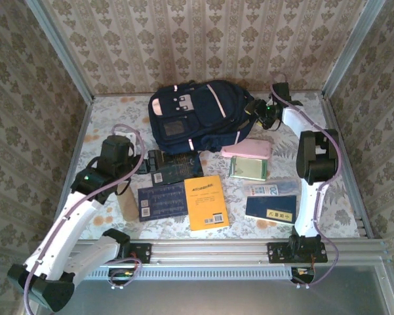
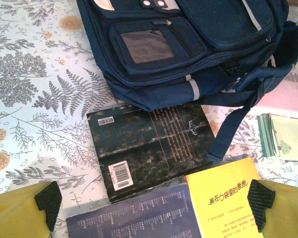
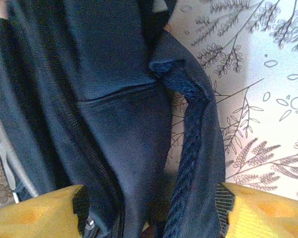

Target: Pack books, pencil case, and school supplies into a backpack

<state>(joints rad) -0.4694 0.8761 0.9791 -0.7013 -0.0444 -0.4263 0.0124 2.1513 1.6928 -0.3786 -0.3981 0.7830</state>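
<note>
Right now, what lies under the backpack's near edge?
The far edge of the black book sits beneath the backpack, with a strap crossing its right corner. How far it reaches, and anything else underneath, is covered.

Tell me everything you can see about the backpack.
The backpack is navy fabric with pale stripes, a light buckle patch and a front pocket with a grey window. It lies front-up at the far middle of the table. Its lower edge overlaps the black book, a strap trailing across it. The right gripper straddles its side fabric.
</note>
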